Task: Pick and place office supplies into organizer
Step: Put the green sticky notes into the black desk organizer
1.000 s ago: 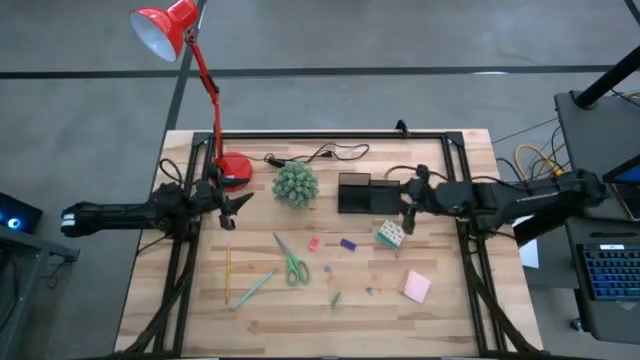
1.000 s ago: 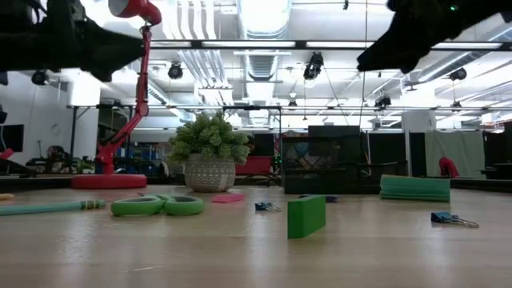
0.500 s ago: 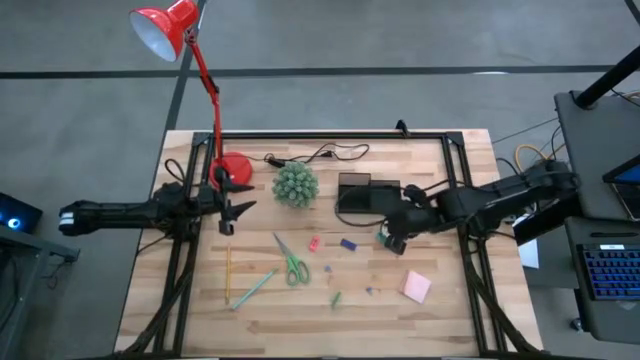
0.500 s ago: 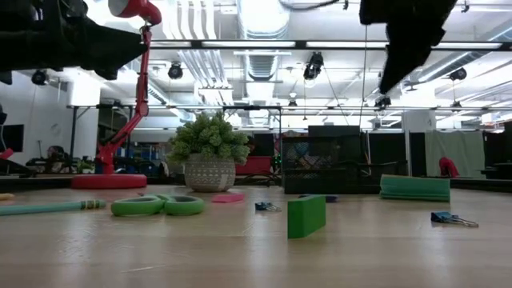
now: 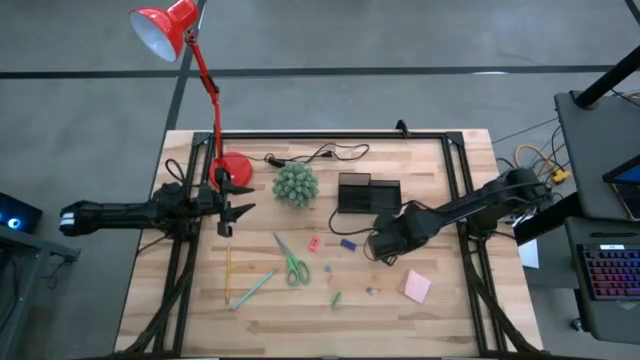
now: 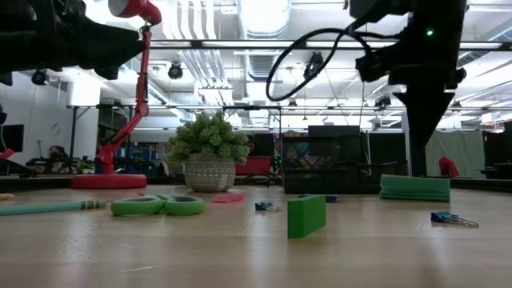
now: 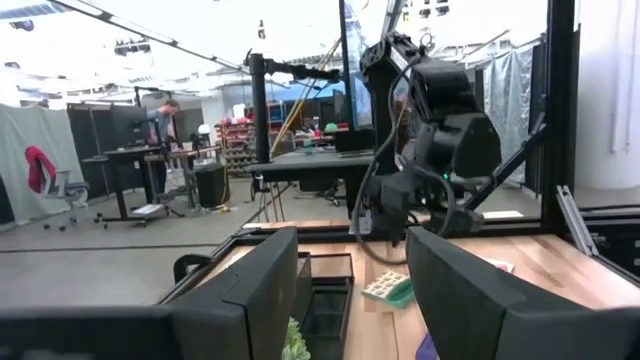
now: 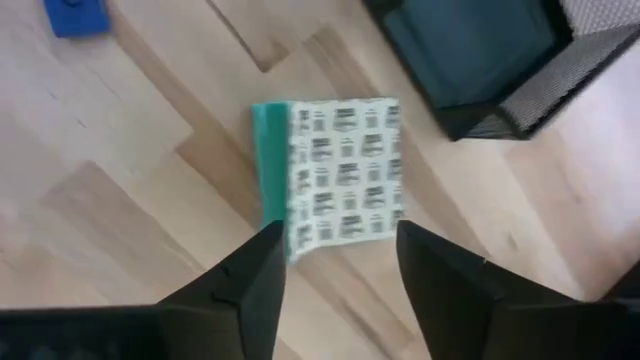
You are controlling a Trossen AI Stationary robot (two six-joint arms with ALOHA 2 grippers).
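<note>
The green-white block [image 8: 335,165] lies flat on the wooden table, next to the black organizer [image 5: 368,193]. My right gripper [image 8: 338,250] hangs open just above the block, fingers pointing down [image 6: 420,156]; in the high view the gripper [image 5: 385,240] hides the block. Green-handled scissors [image 5: 290,262], a yellow pencil [image 5: 228,275], a light green pen [image 5: 255,288], a pink sticky-note pad [image 5: 417,287] and small pink [image 5: 314,243], blue [image 5: 348,243] and green [image 5: 336,298] bits lie scattered. My left gripper [image 5: 228,210] waits open at the table's left.
A round green plant [image 5: 296,185] stands left of the organizer. A red desk lamp [image 5: 232,168] has its base at the far left, and its cable [image 5: 320,155] runs along the far edge. Black frame rails [image 5: 465,200] line both sides of the table.
My right gripper has swung from beside the organizer toward the table's near side and down, tipping from nearly level to pointing steeply down, and now hangs over the green-white block. The block and the other supplies have stayed where they were.
</note>
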